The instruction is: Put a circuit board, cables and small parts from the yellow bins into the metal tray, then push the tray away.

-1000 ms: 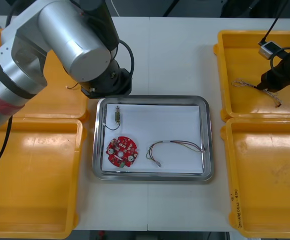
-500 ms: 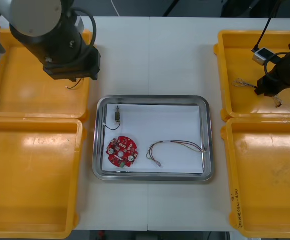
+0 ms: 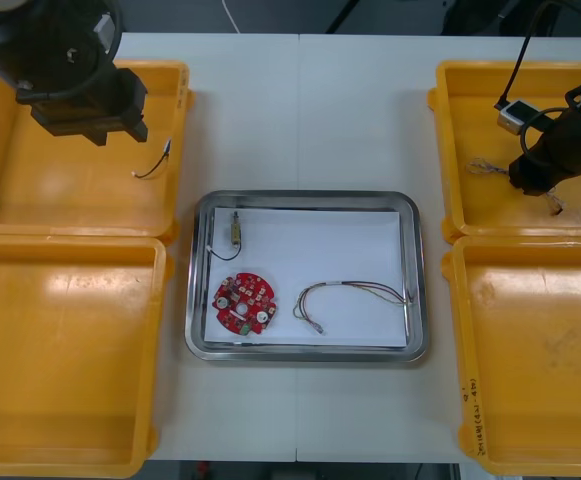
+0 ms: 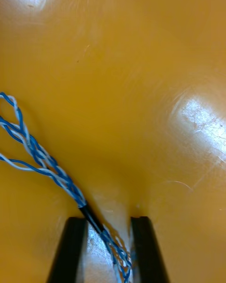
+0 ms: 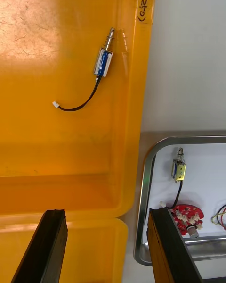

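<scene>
The left gripper [image 5: 106, 214] hangs over the far left yellow bin [image 3: 30, 190], its black fingers spread wide with nothing between them. On that bin's floor, near the wall facing the tray, lies a small metal part [image 5: 103, 61] with a thin black lead [image 5: 82, 103] curling from it. The near left yellow bin [image 3: 60, 350] sits just beside the far one. In the middle of the light table [image 3: 300, 110] stands the metal tray [image 3: 305, 197], white inside. It holds a second small metal part [image 3: 235, 228] in its far left corner, the round red circuit board [image 3: 244, 303] nearer on the left side, and a red and yellow cable [image 3: 350, 294] looped to the board's right, apart from it. Over the far right yellow bin [image 3: 490, 100] the right gripper [image 4: 109, 221] is down at the floor. Its fingers are drawn narrow on either side of the middle of the twisted blue and white cable [image 4: 68, 186], which lies on the bin floor. The near right yellow bin [image 3: 540, 360] lies beside it
</scene>
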Available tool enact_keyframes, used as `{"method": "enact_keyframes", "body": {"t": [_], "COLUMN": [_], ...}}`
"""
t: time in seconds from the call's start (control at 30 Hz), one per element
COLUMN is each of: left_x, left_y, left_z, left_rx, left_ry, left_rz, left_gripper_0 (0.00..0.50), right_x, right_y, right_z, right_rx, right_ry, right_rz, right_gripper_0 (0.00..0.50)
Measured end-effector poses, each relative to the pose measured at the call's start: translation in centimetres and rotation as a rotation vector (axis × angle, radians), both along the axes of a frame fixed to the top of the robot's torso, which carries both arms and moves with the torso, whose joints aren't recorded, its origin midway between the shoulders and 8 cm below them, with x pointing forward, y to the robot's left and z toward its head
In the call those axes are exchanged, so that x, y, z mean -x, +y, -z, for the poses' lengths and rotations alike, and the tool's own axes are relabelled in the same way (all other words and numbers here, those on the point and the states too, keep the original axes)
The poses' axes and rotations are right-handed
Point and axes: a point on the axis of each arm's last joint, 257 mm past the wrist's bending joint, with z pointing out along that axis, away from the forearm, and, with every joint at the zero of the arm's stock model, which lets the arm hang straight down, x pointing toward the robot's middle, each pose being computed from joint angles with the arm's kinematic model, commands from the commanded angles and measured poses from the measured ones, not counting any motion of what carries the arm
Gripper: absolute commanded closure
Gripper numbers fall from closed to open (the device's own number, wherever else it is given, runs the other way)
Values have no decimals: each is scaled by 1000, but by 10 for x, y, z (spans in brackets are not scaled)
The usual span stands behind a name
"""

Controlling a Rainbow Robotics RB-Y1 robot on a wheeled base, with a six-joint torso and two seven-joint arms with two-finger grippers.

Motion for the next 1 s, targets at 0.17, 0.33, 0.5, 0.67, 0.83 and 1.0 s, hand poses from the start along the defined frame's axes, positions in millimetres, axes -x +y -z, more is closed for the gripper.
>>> {"method": "enact_keyframes", "body": {"t": [0.17, 0.33, 0.5, 0.67, 0.83, 1.0], "left_x": [-8, -19, -30, -42, -54, -62], "left_y": [7, 13, 20, 27, 35, 41], "left_z": [1, 4, 9, 18, 30, 44], "left_rx": [-38, -82, -60, -37, -71, -112], "left_ry": [-20, -52, -62, -73, -102, -130], "left_rz": [119, 264, 262, 252, 368, 513], "left_gripper_0": [0, 0, 0, 0, 0, 0], "right_x": [0, -1, 0, 9, 20, 36], "right_y": [1, 0, 3, 10, 16, 21], "right_z": [0, -1, -7, -23, -49, -73], "right_rx": [-9, -9, -1, -1, -29, -38], "right_ry": [3, 2, 5, 33, 47, 73], "right_rz": [5, 5, -8, -31, -43, -61], "right_gripper_0": [500, 500, 500, 500, 500, 500]}}
